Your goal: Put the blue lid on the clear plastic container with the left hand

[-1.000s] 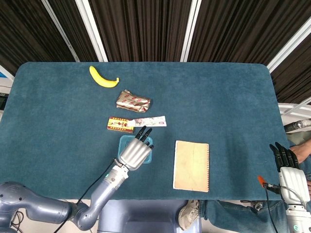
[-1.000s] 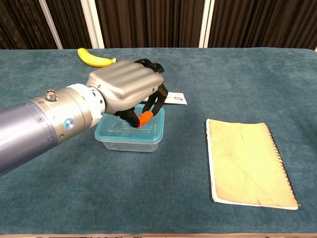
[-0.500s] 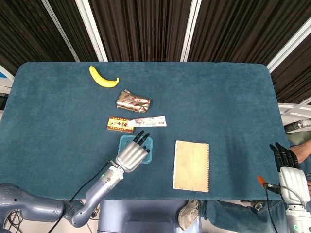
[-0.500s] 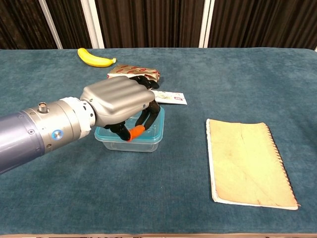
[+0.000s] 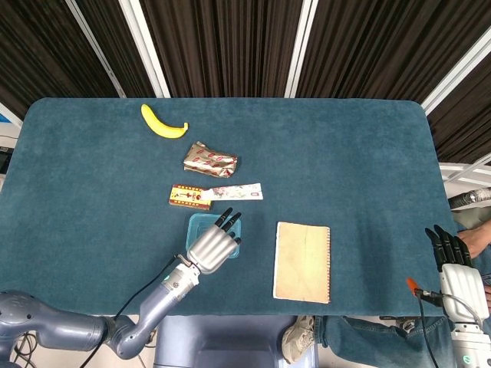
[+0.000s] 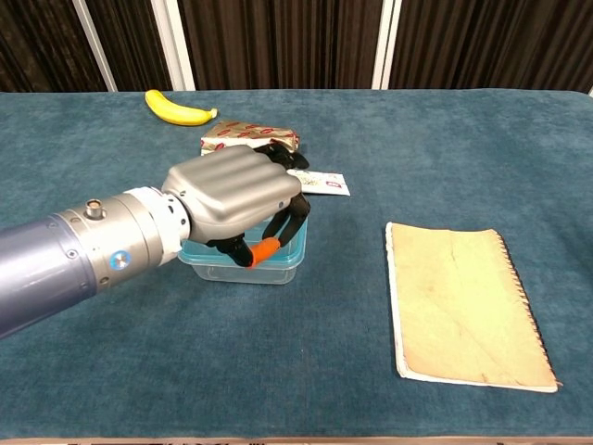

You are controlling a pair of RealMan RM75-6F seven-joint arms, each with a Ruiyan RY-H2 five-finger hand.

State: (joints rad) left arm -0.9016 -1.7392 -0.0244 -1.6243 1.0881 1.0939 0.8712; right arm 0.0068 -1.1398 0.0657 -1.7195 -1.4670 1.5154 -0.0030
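The clear plastic container (image 6: 278, 270) stands near the table's front, left of centre, with the blue lid (image 5: 200, 225) lying on top of it. My left hand (image 6: 236, 195) is spread over the lid from the near side. Its fingers (image 5: 229, 221) curve down over the far right edge, and the orange-tipped thumb (image 6: 264, 250) sits at the near side. The hand covers most of the lid and touches it; it is not lifting it. My right hand (image 5: 459, 276) hangs past the table's front right corner, fingers straight, holding nothing.
A tan notebook (image 5: 302, 261) lies right of the container. Behind the container are a small red box (image 5: 189, 197), a white sachet (image 5: 238, 191) and a foil snack packet (image 5: 210, 159). A banana (image 5: 163, 124) lies at the far left.
My left hand stayed over the lid and moved only slightly. The container, lid and right hand have not moved.
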